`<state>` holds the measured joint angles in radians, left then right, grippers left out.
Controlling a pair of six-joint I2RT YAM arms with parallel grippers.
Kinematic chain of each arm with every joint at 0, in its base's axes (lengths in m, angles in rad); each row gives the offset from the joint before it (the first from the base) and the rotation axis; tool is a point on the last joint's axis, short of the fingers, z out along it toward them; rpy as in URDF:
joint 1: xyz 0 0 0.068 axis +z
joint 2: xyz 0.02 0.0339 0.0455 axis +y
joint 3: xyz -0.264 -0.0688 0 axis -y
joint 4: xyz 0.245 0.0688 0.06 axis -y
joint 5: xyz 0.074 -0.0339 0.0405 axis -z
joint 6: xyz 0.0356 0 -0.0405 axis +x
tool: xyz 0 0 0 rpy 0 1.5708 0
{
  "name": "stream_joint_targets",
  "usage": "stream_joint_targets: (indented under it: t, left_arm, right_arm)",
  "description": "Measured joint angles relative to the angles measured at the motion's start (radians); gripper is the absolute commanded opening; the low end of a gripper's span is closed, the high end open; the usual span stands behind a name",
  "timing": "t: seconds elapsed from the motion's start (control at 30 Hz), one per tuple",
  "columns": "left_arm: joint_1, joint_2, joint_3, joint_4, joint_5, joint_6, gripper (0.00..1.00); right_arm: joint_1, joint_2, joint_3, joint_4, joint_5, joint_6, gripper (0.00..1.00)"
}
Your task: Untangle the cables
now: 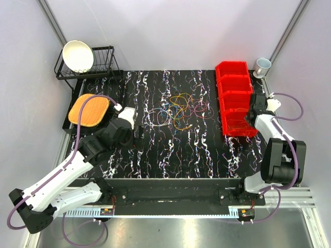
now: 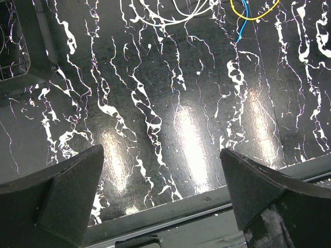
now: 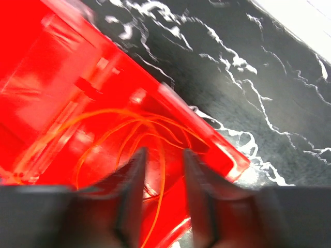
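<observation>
The cables [image 1: 178,108] lie in a loose tangle of orange, yellow, blue, red and white loops at the middle of the black marbled mat. Their near ends, a white loop [image 2: 181,18] and a yellow and blue piece [image 2: 243,20], show at the top of the left wrist view. My left gripper [image 1: 138,133] [image 2: 161,155] hangs wide open over bare mat, left of the tangle. My right gripper [image 1: 247,118] [image 3: 164,152] hovers over the nearest compartment of the red bin [image 1: 235,98], jaws apart. An orange cable [image 3: 103,137] lies coiled in that compartment, one strand running loose between the fingers.
A black dish rack with a white bowl [image 1: 78,56] stands at the back left, and an orange pad [image 1: 89,110] lies in front of it. A white mug [image 1: 262,66] sits to the right of the red bin's back end. The mat's front edge [image 2: 207,204] runs just under the left fingers.
</observation>
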<state>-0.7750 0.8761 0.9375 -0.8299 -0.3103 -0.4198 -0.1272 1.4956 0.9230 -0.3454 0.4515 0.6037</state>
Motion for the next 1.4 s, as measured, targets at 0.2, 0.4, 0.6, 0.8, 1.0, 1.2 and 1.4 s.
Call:
stream_joint_targets:
  t: [0.2, 0.4, 0.6, 0.8, 1.0, 1.2, 1.4]
  left_arm:
    - [-0.001, 0.011, 0.0, 0.0, 0.0, 0.0, 0.99]
    - [-0.001, 0.009, 0.0, 0.0, -0.002, 0.0, 0.99]
    - [-0.001, 0.009, 0.0, 0.0, -0.003, 0.0, 0.99]
    - [-0.001, 0.006, 0.0, 0.0, -0.012, 0.0, 0.99]
    - [-0.001, 0.013, 0.0, 0.011, -0.021, -0.004, 0.99]
    - [-0.001, 0.195, 0.008, 0.146, -0.026, -0.066, 0.91]
    - [0.009, 0.612, 0.198, 0.222, -0.055, -0.084, 0.8]
  right_arm:
    - [0.0, -0.027, 0.074, -0.046, -0.028, -0.029, 0.81]
    - [0.0, -0.086, 0.089, -0.097, -0.081, -0.03, 0.74]
    - [0.0, -0.103, 0.111, -0.097, -0.207, -0.03, 0.63]
    - [0.019, -0.084, 0.162, -0.095, -0.38, -0.031, 0.67]
    - [0.265, -0.053, 0.283, -0.119, -0.385, -0.097, 0.66]
    - [0.369, -0.057, 0.301, -0.118, -0.416, -0.129, 0.67]
    - [0.367, -0.101, 0.25, -0.128, -0.517, -0.128, 0.68]
